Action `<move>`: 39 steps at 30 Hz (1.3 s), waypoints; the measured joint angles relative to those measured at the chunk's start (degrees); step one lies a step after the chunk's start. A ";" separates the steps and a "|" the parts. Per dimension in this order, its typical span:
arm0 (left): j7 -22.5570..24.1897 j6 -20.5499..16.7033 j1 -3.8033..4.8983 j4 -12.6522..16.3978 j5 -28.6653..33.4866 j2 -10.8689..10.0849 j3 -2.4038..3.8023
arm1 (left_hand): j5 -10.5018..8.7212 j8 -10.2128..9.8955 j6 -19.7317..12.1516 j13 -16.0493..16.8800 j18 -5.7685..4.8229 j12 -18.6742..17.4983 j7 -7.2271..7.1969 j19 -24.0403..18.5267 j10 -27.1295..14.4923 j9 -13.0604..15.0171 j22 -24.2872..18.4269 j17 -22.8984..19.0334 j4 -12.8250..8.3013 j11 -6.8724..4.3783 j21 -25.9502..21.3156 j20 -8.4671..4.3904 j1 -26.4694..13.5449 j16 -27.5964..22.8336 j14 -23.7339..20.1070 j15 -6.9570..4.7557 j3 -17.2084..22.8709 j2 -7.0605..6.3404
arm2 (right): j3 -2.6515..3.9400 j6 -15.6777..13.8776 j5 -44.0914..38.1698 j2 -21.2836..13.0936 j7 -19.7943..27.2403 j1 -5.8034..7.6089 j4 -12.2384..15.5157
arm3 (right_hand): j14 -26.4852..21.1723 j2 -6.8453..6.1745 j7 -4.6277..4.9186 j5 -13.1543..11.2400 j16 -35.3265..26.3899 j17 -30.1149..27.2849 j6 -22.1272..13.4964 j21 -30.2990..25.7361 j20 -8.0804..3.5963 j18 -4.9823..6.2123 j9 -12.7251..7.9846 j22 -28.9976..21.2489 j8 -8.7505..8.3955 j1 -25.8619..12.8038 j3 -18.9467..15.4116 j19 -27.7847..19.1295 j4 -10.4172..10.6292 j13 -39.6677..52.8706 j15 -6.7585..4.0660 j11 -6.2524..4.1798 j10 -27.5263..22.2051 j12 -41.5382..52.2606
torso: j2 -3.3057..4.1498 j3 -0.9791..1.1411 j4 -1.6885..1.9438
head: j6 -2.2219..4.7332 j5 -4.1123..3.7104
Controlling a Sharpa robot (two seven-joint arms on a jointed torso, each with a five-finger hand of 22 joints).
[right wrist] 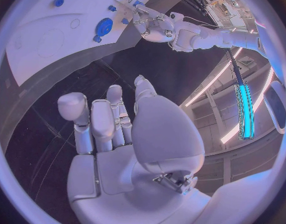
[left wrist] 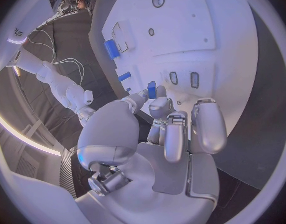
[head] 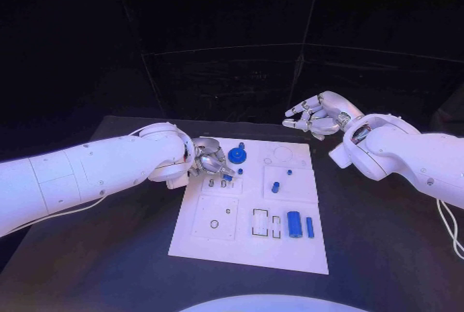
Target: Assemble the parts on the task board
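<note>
Left hand (head: pixel 208 161) pinches a small blue part (left wrist: pixel 151 89) over the task board (head: pixel 208 248) (near two slots). Blue gear (head: pixel 237 156), blue cylinder (head: pixel 294 223) on board. Right hand (head: pixel 319 116) empty, fingers loosely apart, off the board's far corner.

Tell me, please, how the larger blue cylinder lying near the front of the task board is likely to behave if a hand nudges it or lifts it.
The larger blue cylinder lies on its side on the flat white task board, so a sideways nudge would probably roll it. It looks rigid and smooth, likely plastic, so it could slip in a light pinch. Being small, it is probably light.
</note>
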 measured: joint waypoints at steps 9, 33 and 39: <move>0.16 -4.19 -1.56 1.47 -1.03 -0.85 -0.07 | -0.07 0.00 0.08 0.05 0.00 0.00 0.08 0.00 -0.01 0.13 0.15 0.00 -0.62 0.01 0.00 0.00 -0.39 0.00 0.00 0.00 0.94 -0.38 | -0.01 0.43 0.00 -0.01 0.06 0.00 -0.22 | 0.00 0.00 0.00 0.00 0.00 0.00 0.00 0.00 -0.21 0.00 0.00 -0.20 0.00 0.00 -0.15 -0.21 0.15 -0.27 0.00 0.00 -0.43 -0.38 | 0.00 -0.10 0.27 | -0.19 0.02; 0.17 -4.80 -2.74 0.86 -8.50 -1.16 -0.17 | 0.03 0.22 0.18 0.17 0.00 0.22 0.19 0.00 0.11 0.51 0.46 0.00 -0.97 0.13 0.00 0.00 -0.71 0.00 0.00 0.01 1.99 -0.71 | -0.01 0.95 -0.02 -0.10 0.14 0.00 -0.26 | 0.00 0.00 0.00 0.00 0.00 -0.04 0.00 0.00 -0.21 0.00 0.00 -0.20 0.00 0.00 -0.15 -0.21 0.15 -0.34 0.00 0.00 -0.42 -0.38 | 0.10 -0.09 0.20 | -0.41 0.32; 0.15 -3.90 -2.74 0.55 -9.41 -1.06 -0.17 | 0.46 0.45 0.20 0.35 0.00 0.28 0.20 0.00 0.40 0.76 0.56 0.00 -0.77 0.00 0.00 0.01 -0.72 0.00 -0.01 0.01 2.20 -0.71 | -0.01 1.01 -0.02 -0.07 0.17 0.00 -0.25 | 0.00 0.00 0.00 0.00 0.00 -0.04 0.00 0.00 -0.21 -0.01 0.00 -0.19 0.00 0.00 -0.15 -0.21 0.15 -0.34 0.00 0.00 -0.42 -0.38 | 0.13 -0.09 0.19 | -0.34 0.34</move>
